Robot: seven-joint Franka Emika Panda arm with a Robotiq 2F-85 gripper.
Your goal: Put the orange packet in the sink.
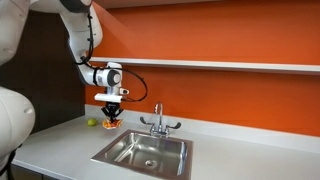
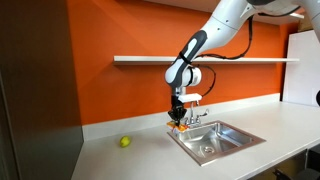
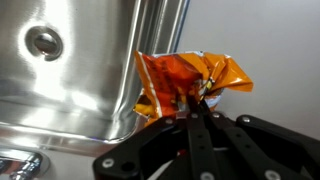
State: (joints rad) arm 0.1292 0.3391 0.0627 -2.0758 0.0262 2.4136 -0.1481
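Evidently, the orange packet (image 3: 175, 80) was gripped by its edge in the closed claw (image 3: 195, 105), held aloft at the sink's (image 3: 80, 70) rim for release inside.

White arm (image 1: 84, 38) enters an exterior view at upper left and bends down at the wrist. The gripper (image 1: 111, 116) points straight down, left of centre. In the wrist view the fingers (image 3: 192, 135) are pinched together on the orange packet (image 3: 180, 80).
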